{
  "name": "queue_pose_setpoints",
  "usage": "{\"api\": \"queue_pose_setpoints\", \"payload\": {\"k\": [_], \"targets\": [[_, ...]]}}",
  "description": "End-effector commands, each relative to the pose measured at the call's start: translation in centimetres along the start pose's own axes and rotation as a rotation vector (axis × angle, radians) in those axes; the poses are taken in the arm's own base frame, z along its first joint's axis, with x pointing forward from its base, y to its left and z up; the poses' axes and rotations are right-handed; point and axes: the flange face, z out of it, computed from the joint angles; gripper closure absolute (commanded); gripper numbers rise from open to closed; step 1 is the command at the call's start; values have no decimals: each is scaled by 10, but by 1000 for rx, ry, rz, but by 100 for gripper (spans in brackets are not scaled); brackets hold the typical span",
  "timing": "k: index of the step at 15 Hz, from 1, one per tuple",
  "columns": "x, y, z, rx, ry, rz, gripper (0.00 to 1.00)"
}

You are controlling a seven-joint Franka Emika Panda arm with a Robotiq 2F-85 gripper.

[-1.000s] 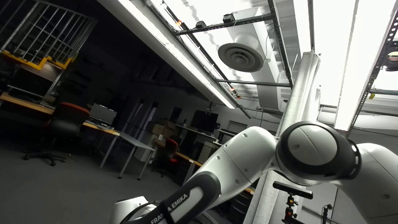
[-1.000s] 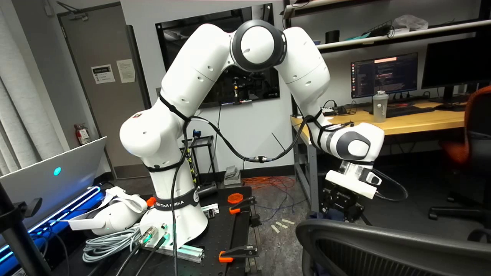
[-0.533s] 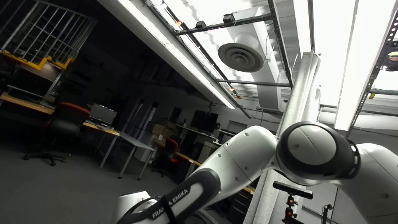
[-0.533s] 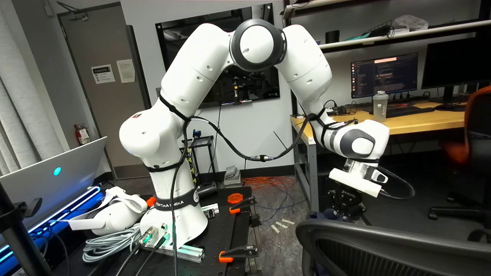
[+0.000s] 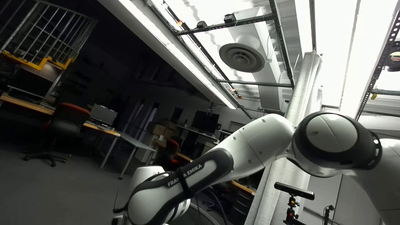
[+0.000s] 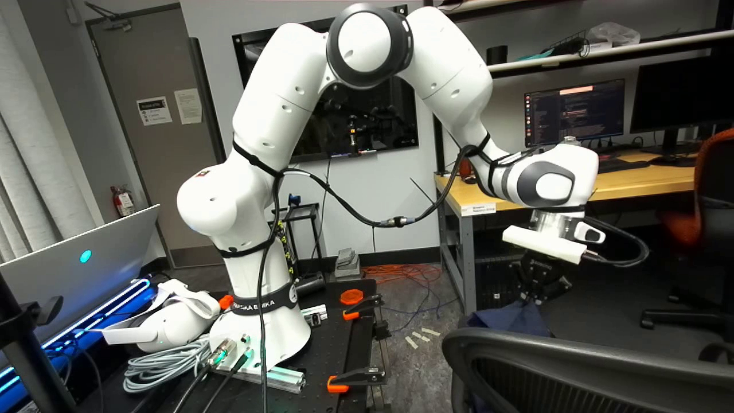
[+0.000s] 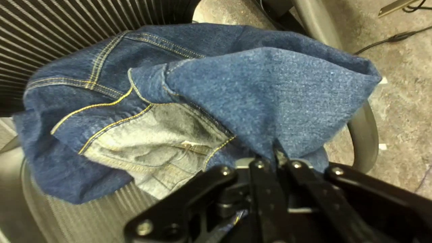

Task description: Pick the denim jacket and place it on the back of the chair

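The blue denim jacket lies crumpled over the chair in the wrist view, its pale inner side and yellow stitching showing. My gripper is shut on a fold of it, and the cloth peaks up between the fingertips. In an exterior view the gripper points down just above the chair's back, with a raised part of the jacket under it. The chair back hides the lower part of the jacket there. Ribbed mesh of the chair shows beside the cloth in the wrist view.
A wooden desk with monitors stands behind the forearm. Orange clamps sit along the edge of the robot's black table. Another chair stands at the far right. The arm's cable hangs in a loop.
The arm has risen and shifted slightly right in the exterior view with the chair. The gripper has pulled a peak of the jacket up with it, so more denim shows above the chair back.
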Motion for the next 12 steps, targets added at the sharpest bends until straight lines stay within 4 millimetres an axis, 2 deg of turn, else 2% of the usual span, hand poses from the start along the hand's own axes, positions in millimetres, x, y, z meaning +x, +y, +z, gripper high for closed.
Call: {"api": "queue_pose_setpoints", "payload": {"k": [1,9,12], "targets": [[-20,1,-82,-46,108,80,98],[-65,5,-278,-192,387,232,98],[-87,11,-340,-235,481,305,98]]}}
